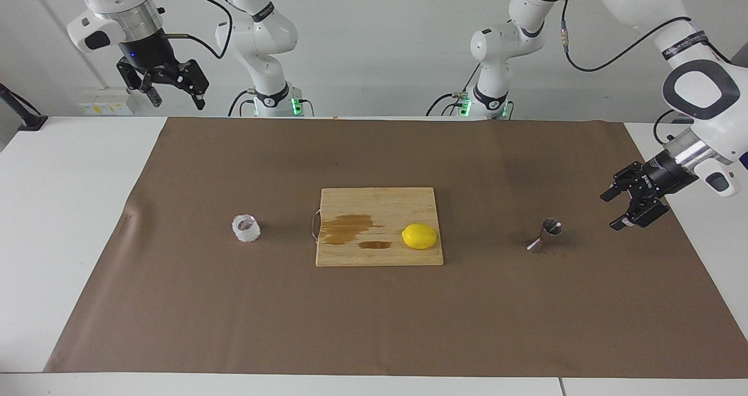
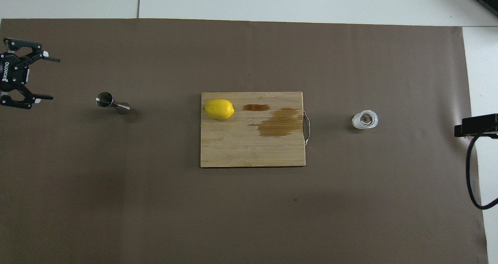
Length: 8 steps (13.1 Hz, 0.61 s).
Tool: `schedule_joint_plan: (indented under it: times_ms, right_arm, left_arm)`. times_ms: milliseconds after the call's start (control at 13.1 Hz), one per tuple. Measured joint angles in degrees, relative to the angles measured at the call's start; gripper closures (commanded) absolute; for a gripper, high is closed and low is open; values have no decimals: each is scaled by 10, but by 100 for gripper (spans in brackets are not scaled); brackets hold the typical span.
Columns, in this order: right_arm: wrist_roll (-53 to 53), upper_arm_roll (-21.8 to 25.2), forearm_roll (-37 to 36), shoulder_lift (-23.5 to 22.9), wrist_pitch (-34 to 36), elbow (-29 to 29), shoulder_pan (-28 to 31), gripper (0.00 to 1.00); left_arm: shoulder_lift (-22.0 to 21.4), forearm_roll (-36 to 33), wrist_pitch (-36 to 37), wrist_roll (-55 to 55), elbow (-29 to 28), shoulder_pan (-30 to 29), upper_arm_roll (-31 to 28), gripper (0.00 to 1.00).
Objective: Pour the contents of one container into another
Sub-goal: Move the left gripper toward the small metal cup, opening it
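Left gripper [image 1: 623,207] spread wide, empty, near the jigger [image 1: 544,235], we judge lining up its grasp; right gripper [image 1: 175,92] open, waits high, well apart from the glass cup [image 1: 246,228].

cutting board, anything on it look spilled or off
Yes. The cutting board carries two brown wet-looking stains, a big blotch beside its metal handle and a small streak nearer the lemon. It looks like spilled liquid. The glass cup and jigger both stand upright on the paper.
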<state>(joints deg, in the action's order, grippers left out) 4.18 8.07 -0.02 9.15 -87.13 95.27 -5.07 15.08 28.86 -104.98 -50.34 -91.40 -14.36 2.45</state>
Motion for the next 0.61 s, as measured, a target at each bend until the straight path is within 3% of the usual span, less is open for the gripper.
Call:
schedule_joint_plan:
  times_ms: [611]
  right_arm:
    - [0, 0, 0, 0, 0, 0, 0, 0]
  left_arm:
    - [-44, 93, -31, -54, -139, -26, 0, 0]
